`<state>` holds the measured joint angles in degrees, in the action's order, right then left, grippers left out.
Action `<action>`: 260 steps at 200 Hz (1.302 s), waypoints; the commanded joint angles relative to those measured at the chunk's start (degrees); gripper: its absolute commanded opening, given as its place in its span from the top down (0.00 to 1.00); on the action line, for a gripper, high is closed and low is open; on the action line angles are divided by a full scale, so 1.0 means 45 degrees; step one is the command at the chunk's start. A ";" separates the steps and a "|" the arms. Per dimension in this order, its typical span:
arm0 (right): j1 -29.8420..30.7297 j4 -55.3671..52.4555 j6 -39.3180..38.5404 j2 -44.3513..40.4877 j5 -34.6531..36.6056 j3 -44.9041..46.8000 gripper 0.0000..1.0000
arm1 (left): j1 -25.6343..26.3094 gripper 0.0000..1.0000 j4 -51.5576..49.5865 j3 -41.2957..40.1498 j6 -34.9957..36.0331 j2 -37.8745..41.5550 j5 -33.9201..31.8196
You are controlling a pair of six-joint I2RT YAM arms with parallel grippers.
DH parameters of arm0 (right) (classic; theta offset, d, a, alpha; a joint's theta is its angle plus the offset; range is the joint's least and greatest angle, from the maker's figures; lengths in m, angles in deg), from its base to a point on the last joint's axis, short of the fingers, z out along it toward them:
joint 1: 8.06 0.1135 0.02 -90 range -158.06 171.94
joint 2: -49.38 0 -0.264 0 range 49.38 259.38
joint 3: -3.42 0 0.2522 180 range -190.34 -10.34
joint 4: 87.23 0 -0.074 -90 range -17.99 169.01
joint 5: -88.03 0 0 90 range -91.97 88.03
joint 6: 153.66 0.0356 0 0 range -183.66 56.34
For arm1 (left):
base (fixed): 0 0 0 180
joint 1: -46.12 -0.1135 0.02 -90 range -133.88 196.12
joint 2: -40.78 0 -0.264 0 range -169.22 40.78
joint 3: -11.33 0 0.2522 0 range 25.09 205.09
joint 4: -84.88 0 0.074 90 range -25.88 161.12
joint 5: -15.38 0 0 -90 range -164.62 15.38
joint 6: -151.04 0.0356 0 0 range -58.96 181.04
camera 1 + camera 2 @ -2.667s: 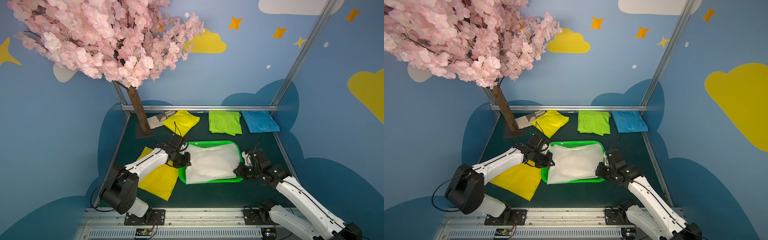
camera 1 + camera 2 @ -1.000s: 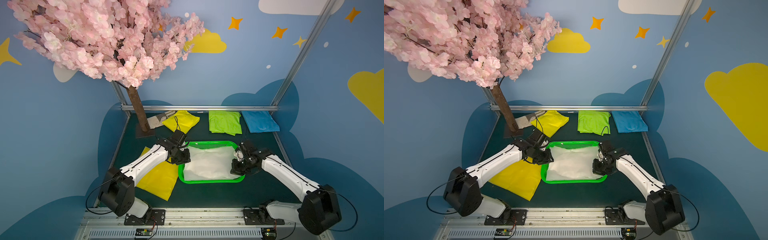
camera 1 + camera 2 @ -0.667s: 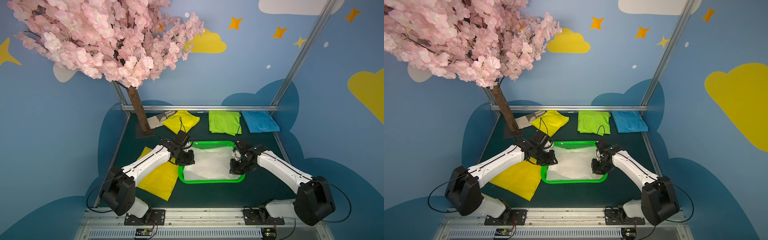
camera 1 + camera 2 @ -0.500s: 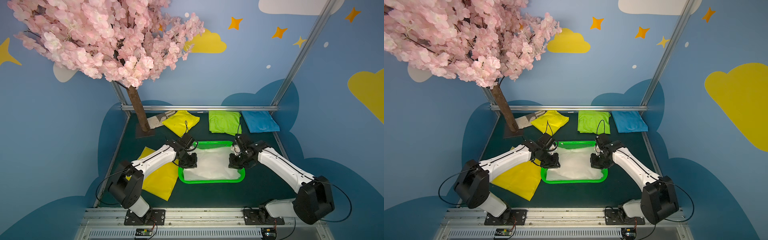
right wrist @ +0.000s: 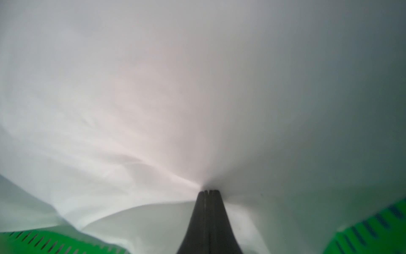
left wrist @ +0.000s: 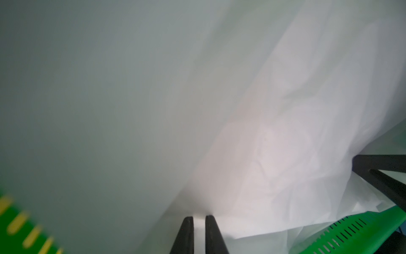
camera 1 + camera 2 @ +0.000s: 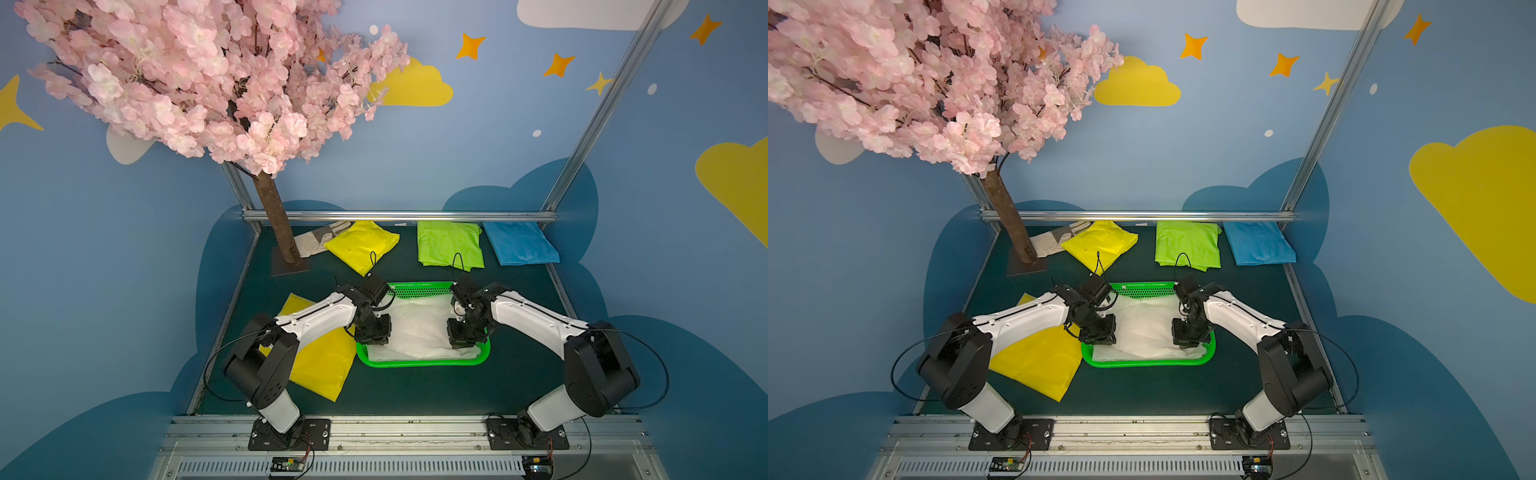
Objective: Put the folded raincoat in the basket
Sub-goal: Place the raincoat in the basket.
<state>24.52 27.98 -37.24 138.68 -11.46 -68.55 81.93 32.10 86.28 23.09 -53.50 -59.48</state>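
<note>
The folded raincoat is white and lies in the green basket, covering most of its floor; both top views show it. My left gripper points down onto the raincoat's left edge. In the left wrist view its fingers stand a narrow gap apart with white fabric between them. My right gripper points down onto the right edge. In the right wrist view its jaws are pressed together, with creases in the raincoat running into the tips. The basket's mesh wall shows beside it.
A yellow raincoat lies under my left arm, against the basket's left side. Along the back lie a yellow one, a lime one, a blue one and a beige cloth. A tree trunk stands back left.
Both arms have swung inward over the basket and lowered the white raincoat flatter into it. The left jaws have opened slightly at the fabric.
</note>
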 commanded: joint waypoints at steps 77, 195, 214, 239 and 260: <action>-0.1127 -0.1298 -0.0616 0.0213 0.2359 -0.3493 0.96 | 0.0010 0.83 -0.0727 0.0603 -0.0075 0.0732 -0.0634; -0.1694 -0.0369 -0.0998 0.4744 0.2774 -0.6023 0.97 | 0.0010 0.82 -0.0704 0.0212 -0.0324 0.1296 -0.0650; -0.1594 0.0189 -0.1133 0.4674 0.2731 -0.5892 0.96 | 0.0023 0.81 -0.0615 0.0148 -0.0355 0.1315 -0.0615; -0.1445 0.0153 -0.1316 0.3940 0.2943 -0.5742 0.94 | 0.0009 0.79 -0.0591 0.0050 -0.0335 0.1400 -0.0629; -0.1327 0.0075 -0.1382 0.2813 0.2892 -0.5327 0.91 | 0.0029 0.77 -0.0475 -0.0128 -0.0407 0.1573 -0.0610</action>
<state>17.66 28.05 -42.36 158.37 0.62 -93.56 81.91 30.15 86.87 21.76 -48.39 -62.48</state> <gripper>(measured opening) 0.082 0.218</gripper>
